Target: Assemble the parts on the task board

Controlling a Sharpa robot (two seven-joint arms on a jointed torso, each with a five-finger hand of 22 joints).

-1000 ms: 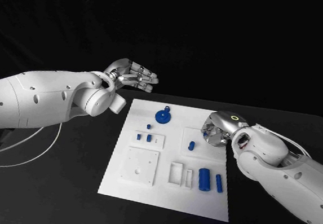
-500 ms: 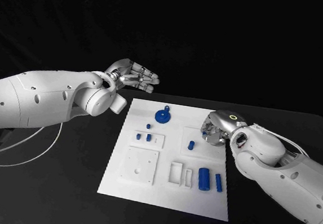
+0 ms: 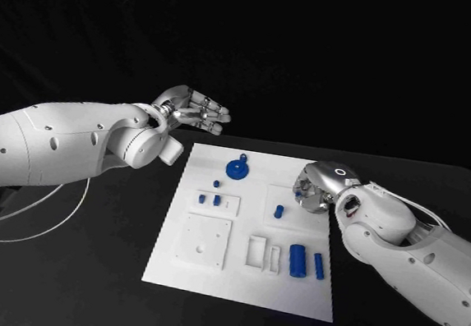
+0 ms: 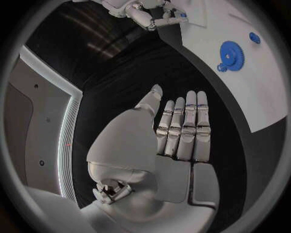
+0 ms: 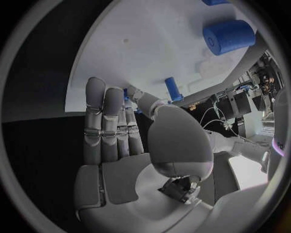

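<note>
Our right hand (image 3: 316, 187) is seemingly pinching a small blue peg (image 5: 173, 89) in its fingers over the board (image 3: 288, 297); our left hand (image 3: 196, 110) is hovering released, farther off.

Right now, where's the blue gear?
In the head view the blue gear lies at the far end of the task board, between the left hand and the right hand.

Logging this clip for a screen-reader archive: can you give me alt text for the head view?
A white task board lies mid-table with small blue parts on it: a gear at the far end, two cylinders nearer. The right hand is at the board's right edge over a small blue part; the left hand hangs off the far left corner, holding nothing.
</note>
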